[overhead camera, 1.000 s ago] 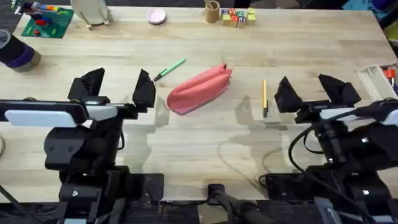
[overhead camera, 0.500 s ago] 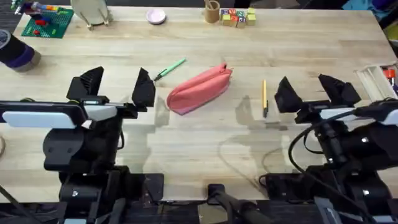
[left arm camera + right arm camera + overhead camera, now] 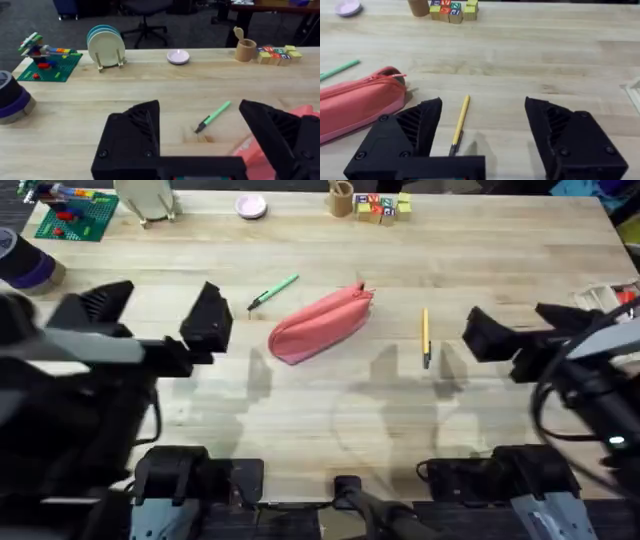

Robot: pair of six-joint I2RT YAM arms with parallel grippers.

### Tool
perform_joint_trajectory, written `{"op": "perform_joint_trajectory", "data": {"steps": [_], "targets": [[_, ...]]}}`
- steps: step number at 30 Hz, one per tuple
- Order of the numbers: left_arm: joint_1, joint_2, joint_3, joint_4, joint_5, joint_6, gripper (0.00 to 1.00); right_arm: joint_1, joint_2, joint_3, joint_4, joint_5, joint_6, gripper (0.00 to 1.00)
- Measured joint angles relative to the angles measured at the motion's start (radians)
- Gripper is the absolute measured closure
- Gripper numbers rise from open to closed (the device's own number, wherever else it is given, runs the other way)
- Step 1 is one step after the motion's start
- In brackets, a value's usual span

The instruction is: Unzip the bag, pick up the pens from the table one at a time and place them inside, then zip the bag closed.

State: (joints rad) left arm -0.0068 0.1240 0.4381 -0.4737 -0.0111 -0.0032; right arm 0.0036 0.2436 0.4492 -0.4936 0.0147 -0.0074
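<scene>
Bag: the pink bag (image 3: 320, 323) lies on the table (image 3: 330, 410) near the middle, set on a slant, its zipper running along the top edge and closed along the length seen from the right wrist; one end of it shows in the left wrist view (image 3: 300, 131), and it also shows in the right wrist view (image 3: 360, 102)
Green pen: the green pen (image 3: 273, 291) lies on the table just beside the bag's far left side, not touching it, dark tip toward the left arm; it also shows in the left wrist view (image 3: 212, 117)
Yellow pen: the yellow pen (image 3: 425, 336) lies flat to the right of the bag, apart from it, dark tip toward the near edge of the table; in the right wrist view (image 3: 460, 124) it lies on the table beyond and between the two fingers
Left gripper: the left gripper (image 3: 155, 315) hangs above the table to the left of the green pen and the bag, jaws spread wide and holding nothing
Right gripper: the right gripper (image 3: 525, 330) hangs above the table to the right of the yellow pen, jaws spread wide and holding nothing
Far edge: a plate rack (image 3: 106, 46), a small pink dish (image 3: 178, 56), a wooden cup (image 3: 245, 49) and toy blocks (image 3: 276, 54) stand along the far side of the table, well apart from the bag
</scene>
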Motion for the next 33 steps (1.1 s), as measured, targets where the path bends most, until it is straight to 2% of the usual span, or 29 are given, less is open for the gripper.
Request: {"op": "perform_joint_trajectory", "data": {"steps": [6, 9, 10, 16, 24, 30, 33], "targets": [[0.0, 0.189, 0.234, -0.173, 0.03, 0.0, 0.007, 0.0, 0.207, 0.249, -0.184, -0.003, 0.0, 0.005], [0.0, 0.276, 0.317, -0.226, 0.052, 0.0, 0.008, 0.0, 0.306, 0.35, -0.244, -0.008, 0.0, 0.005], [0.0, 0.362, 0.388, -0.275, 0.08, 0.009, 0.008, 0.0, 0.413, 0.454, -0.321, -0.022, -0.001, 0.005], [0.0, 0.478, 0.482, -0.299, 0.117, 0.019, 0.008, 0.0, 0.582, 0.62, -0.422, -0.035, -0.004, 0.005], [0.0, 0.493, 0.511, -0.309, 0.135, 0.023, 0.008, 0.0, 0.629, 0.663, -0.436, -0.038, -0.004, 0.005], [0.0, 0.493, 0.511, -0.328, 0.189, 0.027, 0.008, 0.0, 0.629, 0.663, -0.426, -0.038, -0.004, 0.005], [0.0, 0.493, 0.511, -0.383, 0.24, 0.062, 0.007, 0.0, 0.629, 0.664, -0.422, -0.038, -0.007, 0.005]]}}
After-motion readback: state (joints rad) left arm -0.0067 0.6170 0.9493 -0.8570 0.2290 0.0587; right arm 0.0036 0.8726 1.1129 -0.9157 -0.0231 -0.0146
